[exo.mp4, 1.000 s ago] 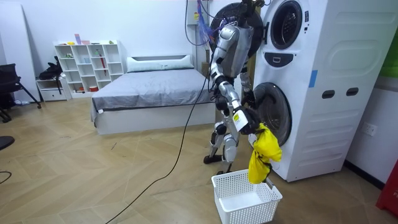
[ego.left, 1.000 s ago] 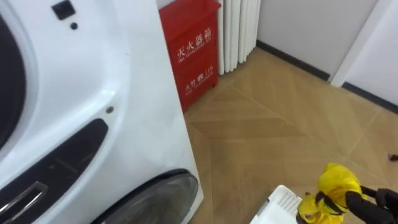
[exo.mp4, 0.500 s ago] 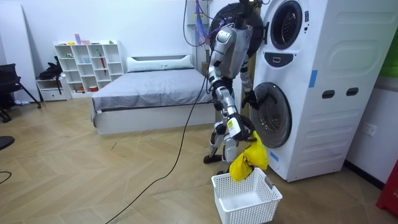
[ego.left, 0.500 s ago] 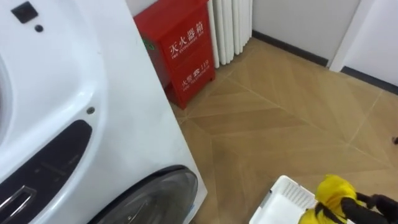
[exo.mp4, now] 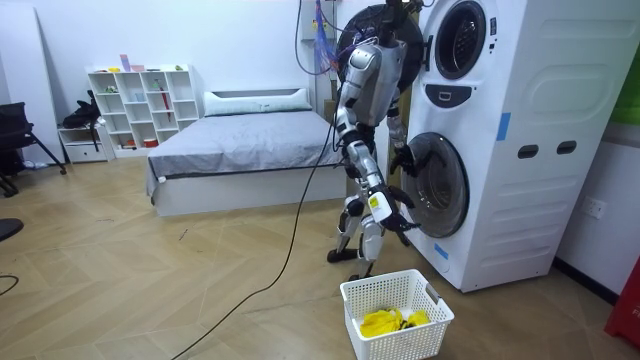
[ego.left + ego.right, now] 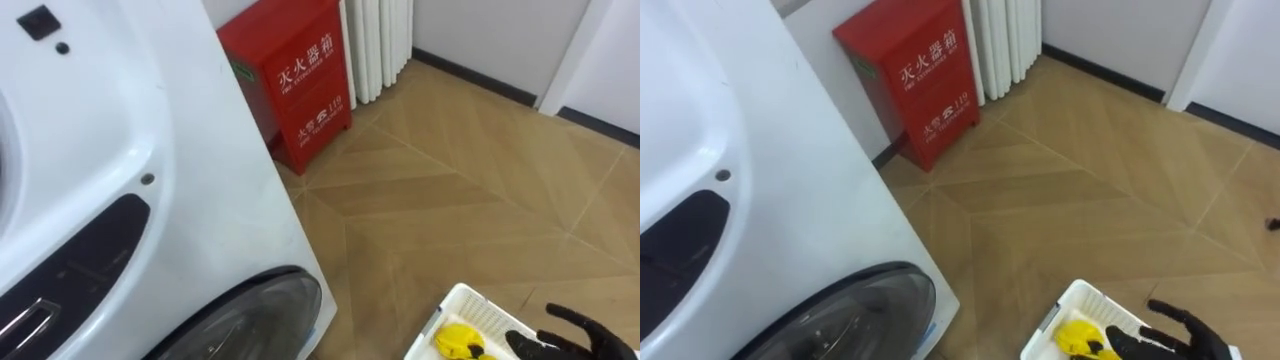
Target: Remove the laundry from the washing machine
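Observation:
A yellow cloth (image 6: 458, 342) (image 5: 390, 320) lies crumpled inside the white slatted basket (image 6: 470, 298) (image 5: 385, 285) on the floor in front of the washing machine (image 6: 150, 150) (image 5: 480, 150). My right hand (image 6: 570, 335) (image 6: 1170, 325) hovers just above the basket's right side, open, with its dark fingers spread and nothing in them. In the room view I stand facing the machine's lower round door (image 5: 440, 180), and my left hand (image 5: 402, 157) is up by that door's edge. The glass of the door (image 6: 250, 320) shows at the bottom of the eye views.
A red cabinet (image 6: 300, 85) stands against the wall right of the machine, with a white radiator (image 6: 380, 45) beside it. Bare wood floor (image 6: 480, 200) spreads around the basket. Behind me are a bed (image 5: 240, 150) and a white shelf (image 5: 140, 105).
My right hand lowered the yellow cloth over the basket and opened. The cloth dropped from the hand and now lies in the basket.

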